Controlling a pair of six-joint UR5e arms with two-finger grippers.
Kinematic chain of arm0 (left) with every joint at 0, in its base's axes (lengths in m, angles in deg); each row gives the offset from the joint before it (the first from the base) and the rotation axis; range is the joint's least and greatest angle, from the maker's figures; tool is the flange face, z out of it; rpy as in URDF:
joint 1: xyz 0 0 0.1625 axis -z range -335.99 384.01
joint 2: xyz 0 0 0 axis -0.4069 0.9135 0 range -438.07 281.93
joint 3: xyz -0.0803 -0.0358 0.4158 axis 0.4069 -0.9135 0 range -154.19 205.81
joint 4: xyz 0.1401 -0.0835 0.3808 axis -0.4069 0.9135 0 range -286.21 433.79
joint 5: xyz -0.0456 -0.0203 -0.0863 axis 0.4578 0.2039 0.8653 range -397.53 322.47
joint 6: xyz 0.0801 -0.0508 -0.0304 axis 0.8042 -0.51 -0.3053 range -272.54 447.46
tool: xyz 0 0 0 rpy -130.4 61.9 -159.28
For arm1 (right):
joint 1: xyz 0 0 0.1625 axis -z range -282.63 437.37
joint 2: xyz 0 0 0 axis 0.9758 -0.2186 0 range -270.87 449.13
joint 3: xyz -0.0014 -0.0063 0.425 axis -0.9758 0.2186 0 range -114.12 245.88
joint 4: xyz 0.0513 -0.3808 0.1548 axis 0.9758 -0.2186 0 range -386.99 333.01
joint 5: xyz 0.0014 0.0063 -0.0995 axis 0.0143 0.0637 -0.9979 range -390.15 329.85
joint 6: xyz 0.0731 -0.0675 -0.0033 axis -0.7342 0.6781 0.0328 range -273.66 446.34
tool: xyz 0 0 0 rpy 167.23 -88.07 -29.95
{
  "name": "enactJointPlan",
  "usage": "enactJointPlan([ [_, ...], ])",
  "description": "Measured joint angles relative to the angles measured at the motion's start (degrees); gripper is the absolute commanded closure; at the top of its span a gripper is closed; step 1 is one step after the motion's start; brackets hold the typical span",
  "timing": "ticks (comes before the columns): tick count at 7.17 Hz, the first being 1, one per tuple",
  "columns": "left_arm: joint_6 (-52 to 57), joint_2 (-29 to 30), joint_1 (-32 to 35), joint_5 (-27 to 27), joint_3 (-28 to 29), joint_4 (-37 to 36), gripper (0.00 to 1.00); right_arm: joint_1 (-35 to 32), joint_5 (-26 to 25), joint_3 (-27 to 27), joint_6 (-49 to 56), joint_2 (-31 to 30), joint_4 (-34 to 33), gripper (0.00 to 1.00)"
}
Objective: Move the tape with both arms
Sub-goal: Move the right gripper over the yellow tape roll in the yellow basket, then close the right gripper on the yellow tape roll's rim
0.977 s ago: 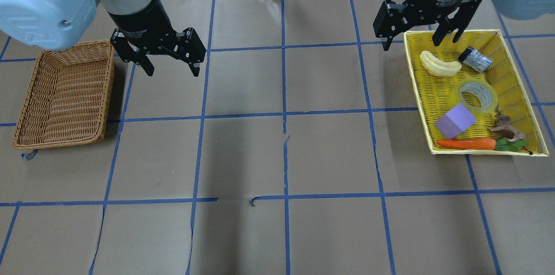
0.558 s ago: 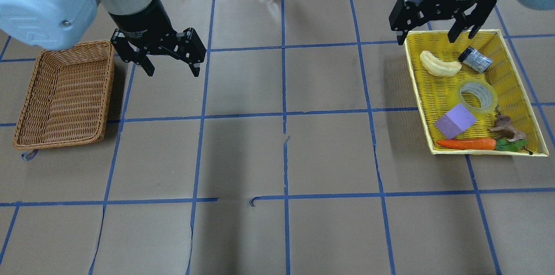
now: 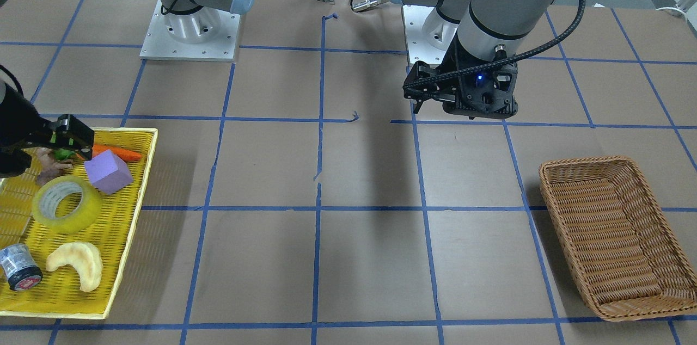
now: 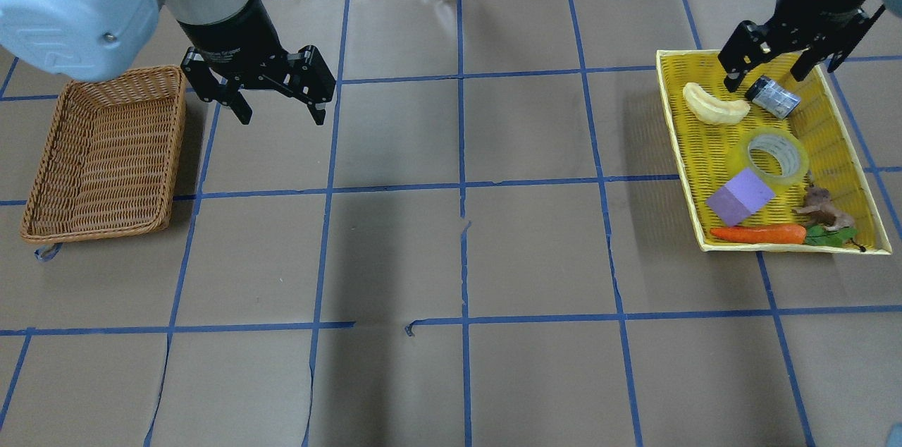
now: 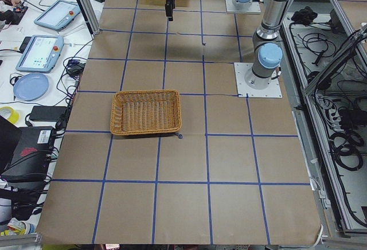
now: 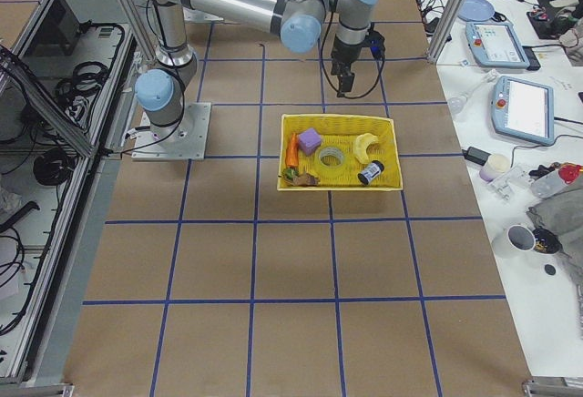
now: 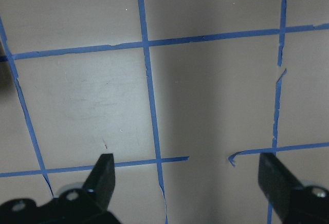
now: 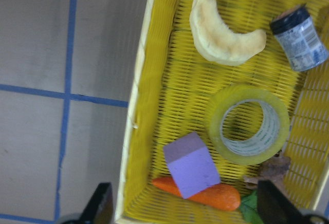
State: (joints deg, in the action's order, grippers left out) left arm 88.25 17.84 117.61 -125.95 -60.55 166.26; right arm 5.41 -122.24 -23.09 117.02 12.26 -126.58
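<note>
The tape (image 4: 777,156), a translucent yellow roll with a pale core, lies flat in the yellow tray (image 4: 676,130) at the table's right. It also shows in the front view (image 3: 66,203) and the right wrist view (image 8: 249,125). My right gripper (image 4: 775,70) is open and empty. It hangs above the tray's middle, near the tape. My left gripper (image 4: 280,112) is open and empty, above bare table beside the wicker basket (image 4: 106,151).
The tray also holds a pale crescent pastry (image 4: 715,105), a purple block (image 4: 740,195), a carrot (image 4: 757,233) and a small brown figurine (image 4: 821,207). The block touches the tape's near side. The wicker basket holds nothing. Blue tape lines grid the brown table.
My right gripper has moved right, from the tray's far left corner to over its middle, near the tape. The left arm has not moved.
</note>
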Motion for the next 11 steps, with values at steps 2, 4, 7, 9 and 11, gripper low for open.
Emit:
enactJointPlan([
  [2, 0.00, 0.19, -0.02, 0.15, 0.03, 0.00, 0.00, 5.56, 0.23, -3.46, 18.33, 6.08, -12.25, 0.00],
  [4, 0.00, 0.26, -0.03, 0.25, 0.04, 0.00, 0.00, 10.22, 0.44, -6.09, 27.82, 10.38, -19.61, 0.00],
  [7, 0.00, 0.38, 0.00, 0.35, -0.03, 0.00, 0.00, 11.62, 0.41, -9.02, 29.81, 12.72, -23.59, 0.42],
  [9, 0.00, 0.41, 0.00, 0.35, -0.04, 0.00, 0.00, 11.67, -0.06, -10.26, 29.38, 12.85, -23.71, 0.79],
  [11, 0.00, 0.48, 0.00, 0.35, -0.04, 0.00, 0.00, 11.67, -0.32, -10.43, 28.36, 12.87, -23.72, 1.00],
])
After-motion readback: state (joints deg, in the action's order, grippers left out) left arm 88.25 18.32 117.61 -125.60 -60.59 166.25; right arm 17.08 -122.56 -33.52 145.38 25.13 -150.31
